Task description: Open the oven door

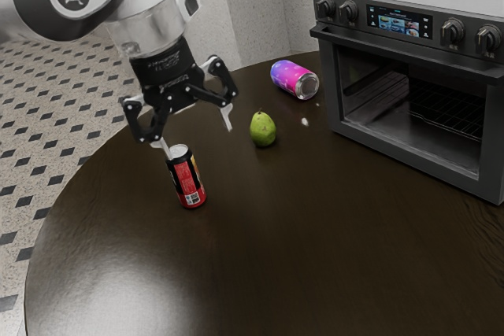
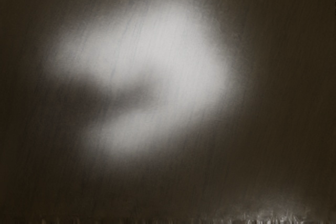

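In the exterior view my gripper [image 1: 198, 141] hangs over the table at the left, its two fingers wide apart with nothing held between them. One finger shows just above and beside the top of an upright red and black can; I cannot tell whether they touch. The dark grey oven [image 1: 409, 127] stands at the exterior view's right, well away from the gripper. Its door [image 1: 409, 53] has a glass window and a bar along the top edge; a wire rack shows inside. Whether the door is fully closed I cannot tell.
The red and black can [image 1: 187, 179] stands below the gripper. A green pear [image 1: 263, 129] sits between gripper and oven, and a pink and purple can [image 1: 294, 79] lies on its side near the oven. The dark round table [image 1: 260, 265] also shows in the wrist view, its surface [image 2: 283, 103] shiny.
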{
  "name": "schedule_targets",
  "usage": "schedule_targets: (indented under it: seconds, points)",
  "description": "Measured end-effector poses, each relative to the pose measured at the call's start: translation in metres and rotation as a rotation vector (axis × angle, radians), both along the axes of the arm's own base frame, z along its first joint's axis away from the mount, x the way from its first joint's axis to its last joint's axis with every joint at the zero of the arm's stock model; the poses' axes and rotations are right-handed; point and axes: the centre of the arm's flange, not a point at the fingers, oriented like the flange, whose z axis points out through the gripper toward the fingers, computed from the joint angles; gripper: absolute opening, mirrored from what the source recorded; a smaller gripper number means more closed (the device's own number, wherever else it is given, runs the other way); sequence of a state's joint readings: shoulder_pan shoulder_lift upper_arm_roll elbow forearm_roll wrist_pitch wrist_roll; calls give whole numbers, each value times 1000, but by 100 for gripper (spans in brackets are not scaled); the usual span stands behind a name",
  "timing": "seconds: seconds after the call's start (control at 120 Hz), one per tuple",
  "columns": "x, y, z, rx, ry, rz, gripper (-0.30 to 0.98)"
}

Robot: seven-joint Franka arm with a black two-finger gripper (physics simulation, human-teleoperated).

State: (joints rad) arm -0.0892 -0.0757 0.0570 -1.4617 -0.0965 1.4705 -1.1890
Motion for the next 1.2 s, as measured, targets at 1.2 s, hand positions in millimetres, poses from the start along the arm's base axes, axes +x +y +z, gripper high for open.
schedule_targets:
  seconds: [1.2]
  points:
    - [146, -145, -14, -113, -528, 504, 69]
